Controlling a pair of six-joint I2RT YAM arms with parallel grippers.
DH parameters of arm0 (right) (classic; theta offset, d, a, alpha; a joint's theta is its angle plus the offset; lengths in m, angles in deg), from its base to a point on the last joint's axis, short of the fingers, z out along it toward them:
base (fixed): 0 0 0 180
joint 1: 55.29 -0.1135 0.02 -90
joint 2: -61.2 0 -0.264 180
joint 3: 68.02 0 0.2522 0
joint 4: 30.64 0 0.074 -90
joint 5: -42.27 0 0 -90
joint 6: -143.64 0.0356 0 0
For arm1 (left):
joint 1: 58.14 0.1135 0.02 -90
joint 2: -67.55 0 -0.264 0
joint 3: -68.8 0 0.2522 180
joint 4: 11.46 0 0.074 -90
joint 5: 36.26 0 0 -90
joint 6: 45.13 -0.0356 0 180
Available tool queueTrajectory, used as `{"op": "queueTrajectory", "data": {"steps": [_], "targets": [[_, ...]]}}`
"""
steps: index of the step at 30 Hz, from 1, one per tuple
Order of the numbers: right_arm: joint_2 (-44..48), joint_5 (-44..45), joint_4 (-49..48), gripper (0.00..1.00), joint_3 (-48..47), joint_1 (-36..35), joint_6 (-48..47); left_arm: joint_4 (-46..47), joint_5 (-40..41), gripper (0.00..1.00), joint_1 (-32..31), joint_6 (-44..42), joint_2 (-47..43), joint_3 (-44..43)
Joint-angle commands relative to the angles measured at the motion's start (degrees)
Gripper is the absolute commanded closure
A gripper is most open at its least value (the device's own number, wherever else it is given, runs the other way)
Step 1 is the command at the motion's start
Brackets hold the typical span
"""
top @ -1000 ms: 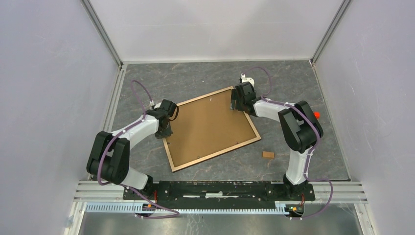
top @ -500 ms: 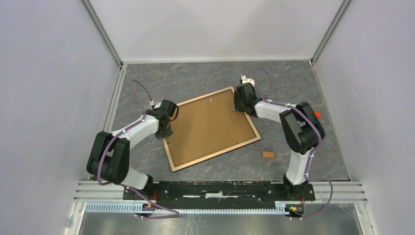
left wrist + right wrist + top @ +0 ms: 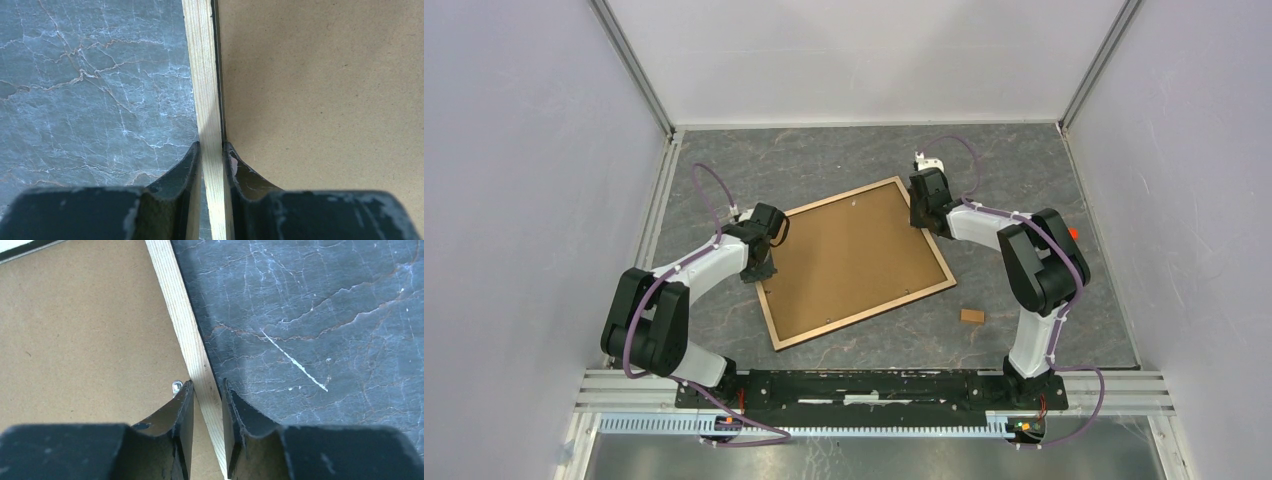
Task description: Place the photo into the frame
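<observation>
On the tabletop (image 3: 844, 160) the frame (image 3: 206, 100) lies flat, back up, with a brown board (image 3: 854, 255) inside it; the photo does not show. The left pincer (image 3: 211, 147) pinches the left rim, and the right pincer (image 3: 206, 385) sits over the right rim, but I cannot tell if it squeezes yet. I think the frame is light, stiff and easy to crack, so its thin side rims are the best hold.
</observation>
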Motion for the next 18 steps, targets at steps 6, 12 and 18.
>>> {"op": "queueTrajectory", "data": {"steps": [6,12,18], "targets": [[0.2,-4.5,2.5,0.7,0.7,-0.3,-5.6,1.6,1.4,0.98,-0.3,-2.1,-1.2,-1.9],[4.1,-4.2,-0.2,0.52,1.6,-0.3,-6.7,1.9,0.8,0.98,-0.3,-2.1,-0.9,-1.8],[5.1,-4.3,-0.8,0.48,2.5,-0.3,-6.6,1.8,0.5,0.98,-0.4,-2.1,-1.4,-1.5]]}}
